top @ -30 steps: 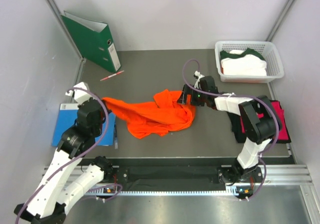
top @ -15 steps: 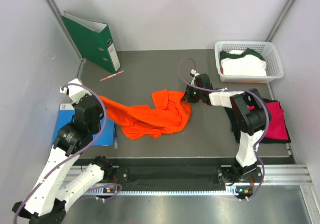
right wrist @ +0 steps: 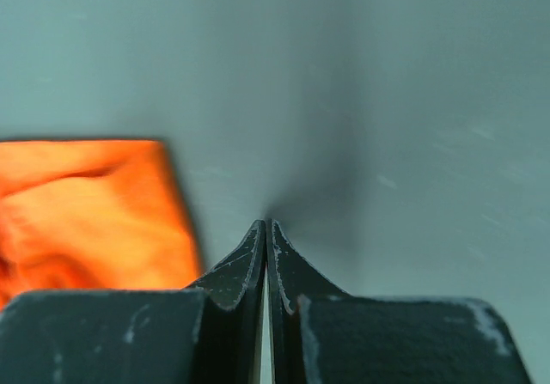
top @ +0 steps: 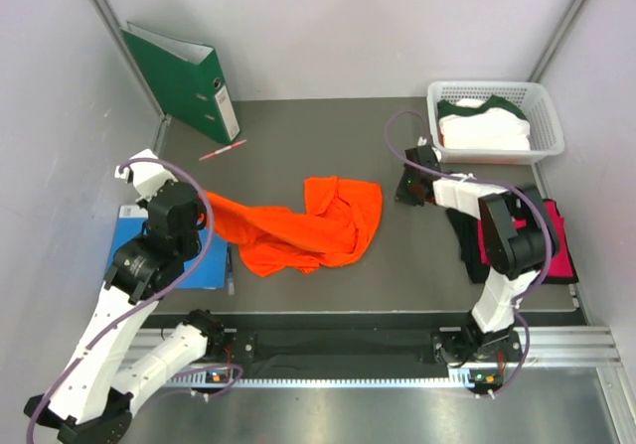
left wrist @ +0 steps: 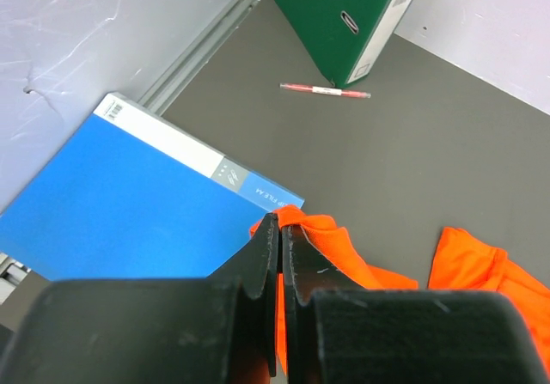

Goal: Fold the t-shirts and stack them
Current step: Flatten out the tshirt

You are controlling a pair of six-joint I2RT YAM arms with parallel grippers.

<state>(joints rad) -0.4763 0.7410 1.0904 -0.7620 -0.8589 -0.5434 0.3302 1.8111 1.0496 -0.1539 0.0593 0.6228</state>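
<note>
**Left gripper pinches the orange shirt; right gripper closed on nothing**

Nearest the arms, along the table's left edge, a folder lies flat, its white-striped end pointing to the far side. The left gripper hangs over the folder's right edge. Its jaws are pressed together on a corner of the orange shirt, and the wrist view shows cloth caught between the fingertips.

From that pinched corner the orange shirt runs rightward as a drawn-out strip. It widens into a rumpled heap at the middle of the table, with one flap turned up toward the far side. It is not folded.

By the right edge, level with the heap, the pink shirt lies on top of the black shirt. The right arm crosses above both and hides much of them, so how neatly they are folded cannot be told.

Just past the heap's right side, the right gripper points down at bare table. Its jaws are fully closed with nothing between them. In the wrist view the orange cloth shows to the left of the fingertips, near them but apart.

Farther back on the left, a pen lies on the table. Beyond it a binder stands tilted in the far left corner. In the far right corner sits a basket holding the white shirt and a dark green cloth that shows along its far side.
</note>
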